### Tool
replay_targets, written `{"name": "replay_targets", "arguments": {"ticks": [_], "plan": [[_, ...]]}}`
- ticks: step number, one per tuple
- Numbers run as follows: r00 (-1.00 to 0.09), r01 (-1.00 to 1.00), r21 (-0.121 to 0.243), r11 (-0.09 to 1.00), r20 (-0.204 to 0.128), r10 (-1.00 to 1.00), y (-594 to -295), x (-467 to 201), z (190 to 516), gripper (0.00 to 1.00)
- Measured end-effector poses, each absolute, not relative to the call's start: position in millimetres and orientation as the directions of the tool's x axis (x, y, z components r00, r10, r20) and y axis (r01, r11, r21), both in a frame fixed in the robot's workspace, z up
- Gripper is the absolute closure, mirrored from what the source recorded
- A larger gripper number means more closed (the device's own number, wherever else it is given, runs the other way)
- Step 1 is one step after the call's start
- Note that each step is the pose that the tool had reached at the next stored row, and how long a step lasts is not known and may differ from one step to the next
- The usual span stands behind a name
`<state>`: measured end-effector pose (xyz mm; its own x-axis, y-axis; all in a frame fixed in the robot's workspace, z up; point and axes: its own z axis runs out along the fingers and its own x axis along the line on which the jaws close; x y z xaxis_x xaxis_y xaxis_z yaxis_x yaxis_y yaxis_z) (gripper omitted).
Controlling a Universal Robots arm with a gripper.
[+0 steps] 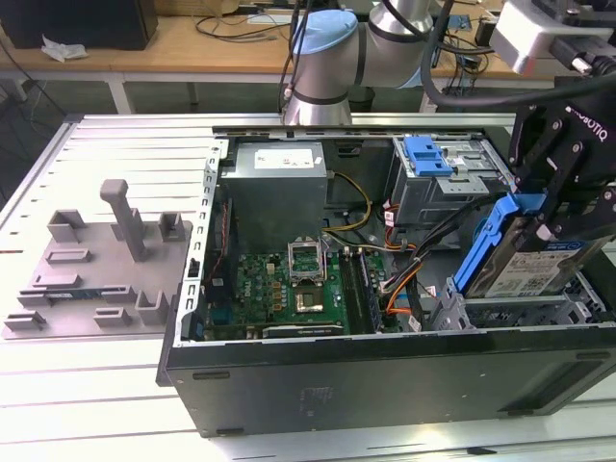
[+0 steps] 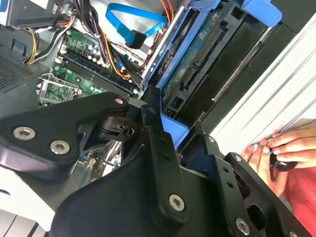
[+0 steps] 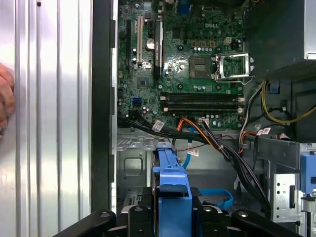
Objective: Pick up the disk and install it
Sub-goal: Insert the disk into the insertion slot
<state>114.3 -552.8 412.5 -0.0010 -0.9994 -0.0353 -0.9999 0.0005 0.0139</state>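
The disk is a silver drive with a white-and-blue label in a bright blue carrier frame. It hangs tilted, on edge, over the metal drive cage at the front corner of the open computer case, on the exterior view's right. My gripper is shut on the disk from above, its black fingers clamping the two sides. In the second wrist view the gripper holds the carrier and the disk's circuit-board side faces the camera. In the first wrist view the blue carrier stands between the fingers, above the bay floor.
The open case holds a motherboard, a power supply, orange and black cables, and a second blue carrier in the upper bay. A grey fixture plate lies on the exterior view's left. A person's hand rests beside the case.
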Motion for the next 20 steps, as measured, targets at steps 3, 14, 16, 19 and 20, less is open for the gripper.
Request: {"name": "replay_targets", "arguments": {"ticks": [3, 14, 16, 19, 20], "plan": [[-0.001, -1.000, 0.014, 0.001, -0.035, -0.999, -552.8, 114.3, 410.0, 0.64], [-0.001, -1.000, 0.014, 0.001, -0.035, -0.999, -552.8, 114.3, 403.2, 0.64], [-0.001, -1.000, 0.014, 0.001, -0.035, -0.999, -552.9, 114.3, 403.0, 0.64], [-0.001, -1.000, 0.014, 0.001, -0.035, -0.999, -552.8, 114.3, 402.9, 0.64], [-0.001, -1.000, 0.014, 0.001, -0.035, -0.999, -552.8, 114.3, 402.9, 0.64]]}}
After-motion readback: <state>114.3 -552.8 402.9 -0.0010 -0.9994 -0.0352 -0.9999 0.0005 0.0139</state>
